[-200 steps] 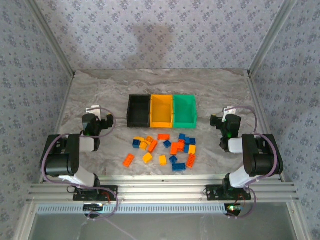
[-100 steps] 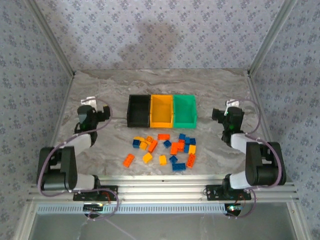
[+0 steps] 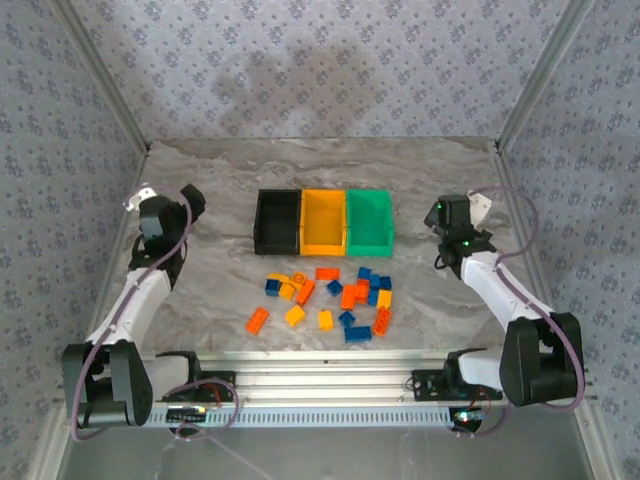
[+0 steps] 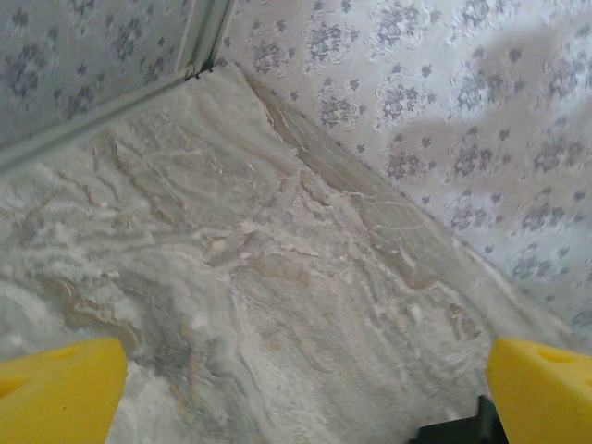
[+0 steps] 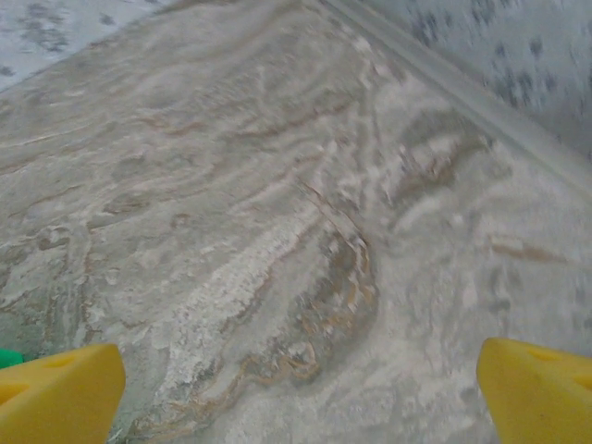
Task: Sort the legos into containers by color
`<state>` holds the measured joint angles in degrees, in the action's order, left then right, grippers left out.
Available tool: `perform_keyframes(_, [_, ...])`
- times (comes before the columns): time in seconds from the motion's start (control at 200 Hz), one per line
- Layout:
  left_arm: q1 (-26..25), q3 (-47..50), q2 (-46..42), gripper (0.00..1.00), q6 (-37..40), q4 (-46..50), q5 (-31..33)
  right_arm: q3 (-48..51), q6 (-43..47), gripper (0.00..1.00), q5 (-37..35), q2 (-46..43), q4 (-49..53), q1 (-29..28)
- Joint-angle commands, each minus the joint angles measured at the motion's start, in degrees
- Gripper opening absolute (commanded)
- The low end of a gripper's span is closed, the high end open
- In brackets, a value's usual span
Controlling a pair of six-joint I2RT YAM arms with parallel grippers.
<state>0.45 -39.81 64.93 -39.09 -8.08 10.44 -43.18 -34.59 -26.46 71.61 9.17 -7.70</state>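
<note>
Plastic legos [image 3: 325, 295] lay loose, right of the left gripper [image 3: 160, 205], left of the right gripper [image 3: 450, 212] and a little nearer the robot than both, just short of the bins [image 3: 322, 245]. Both grippers stood spread wide, holding nothing. The bricks looked light, stiff and slick; pinching one across its flat sides seemed best.

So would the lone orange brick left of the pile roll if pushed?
The orange brick looks flat-sided, so it probably slides, not rolls. Small plastic: likely light and stiff. The table looks smooth, so it may skid.
</note>
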Motion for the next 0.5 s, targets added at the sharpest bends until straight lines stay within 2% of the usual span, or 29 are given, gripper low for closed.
perform_keyframes(0.0, [0.1,0.1,-0.4,1.0,-12.3,5.8,-4.3,0.4,-7.2,1.0,9.7,-1.5,6.6,-0.5])
perform_keyframes(0.085, [-0.2,3.3,-2.8,1.0,-14.9,0.1,-11.0,0.9,-5.3,1.0,11.2,-3.2,9.5,-3.5])
perform_keyframes(0.15, [-1.9,4.4,-4.8,1.0,-14.0,-0.7,-13.5,2.1,-4.3,1.0,11.9,-5.0,11.0,-6.9])
perform_keyframes(0.275, [-8.2,4.0,-9.5,0.99,-9.1,6.8,-13.5,5.8,-4.7,1.0,15.2,-9.0,13.6,-11.8])
perform_keyframes(0.36, [-11.6,5.7,-13.5,0.96,-8.5,10.4,-13.8,8.3,-4.9,1.0,18.0,-11.3,15.6,-14.6])
perform_keyframes(0.495, [-16.1,9.4,-20.5,0.95,-7.8,14.3,-14.1,11.8,-6.0,0.93,20.1,-14.3,20.0,-20.3])
